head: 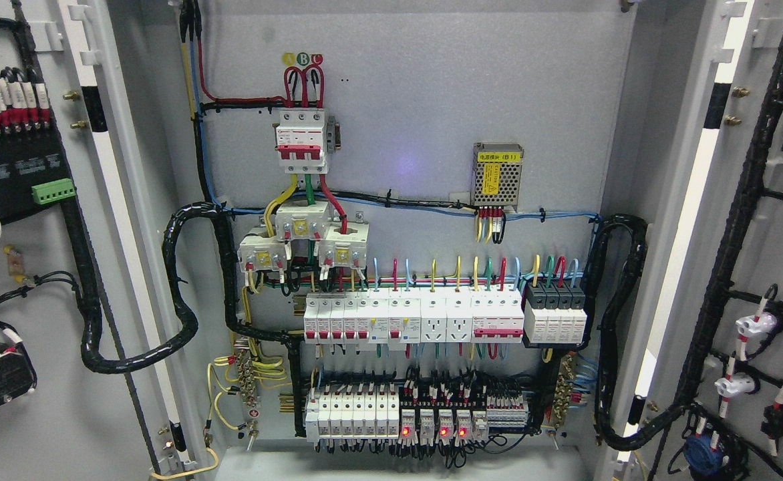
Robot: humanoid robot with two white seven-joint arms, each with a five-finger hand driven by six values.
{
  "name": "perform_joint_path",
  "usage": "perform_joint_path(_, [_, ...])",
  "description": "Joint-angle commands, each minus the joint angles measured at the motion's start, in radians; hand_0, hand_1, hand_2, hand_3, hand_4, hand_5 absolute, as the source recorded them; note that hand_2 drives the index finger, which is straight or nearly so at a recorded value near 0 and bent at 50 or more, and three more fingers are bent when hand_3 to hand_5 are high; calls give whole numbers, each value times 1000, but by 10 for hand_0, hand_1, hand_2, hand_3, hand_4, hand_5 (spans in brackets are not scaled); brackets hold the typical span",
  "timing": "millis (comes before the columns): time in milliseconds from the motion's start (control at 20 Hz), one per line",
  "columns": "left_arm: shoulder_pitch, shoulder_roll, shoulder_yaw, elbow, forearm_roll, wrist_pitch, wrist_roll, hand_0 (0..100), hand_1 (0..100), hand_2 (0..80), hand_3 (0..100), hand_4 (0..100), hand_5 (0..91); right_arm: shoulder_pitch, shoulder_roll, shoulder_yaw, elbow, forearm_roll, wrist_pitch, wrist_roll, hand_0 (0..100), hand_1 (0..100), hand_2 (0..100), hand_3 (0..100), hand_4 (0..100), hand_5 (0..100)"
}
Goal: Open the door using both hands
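Observation:
A grey electrical cabinet stands with both doors swung wide. The left door (37,280) shows its inner face with terminals and black cable looms. The right door (765,267) also shows its inner face, with wiring and white connectors. Between them the back panel (431,113) carries a red-and-white main breaker (302,141), three current transformers (301,240), two rows of breakers (411,319) and a perforated metal power supply (497,176). Neither robot hand nor arm appears in the head view.
Thick black cable bundles (184,294) loop from each door hinge side into the cabinet. Red indicator lights (443,431) glow on modules in the bottom row. The cabinet's lower ledge (405,464) runs along the bottom of the view.

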Motion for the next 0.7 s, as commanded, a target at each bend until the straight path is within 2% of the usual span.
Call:
perform_joint_path(0, [-13,-44,-3,-32,-25,-2,26,0,0,0,0,0,0,-8,26,-6,88,14,20,-4,0,0,0,0,0,0])
perform_joint_path(351, [-19,-49,-1,-58,-25,-3,54,0,0,0,0,0,0,-10,52,-12,91,14,20,-4,0,0,0,0,0,0])
perform_joint_path(651, [-24,-50,-1,-59,-23,-3,34,0,0,0,0,0,0,-8,55,-14,84,14,15,-1,0,0,0,0,0,0])
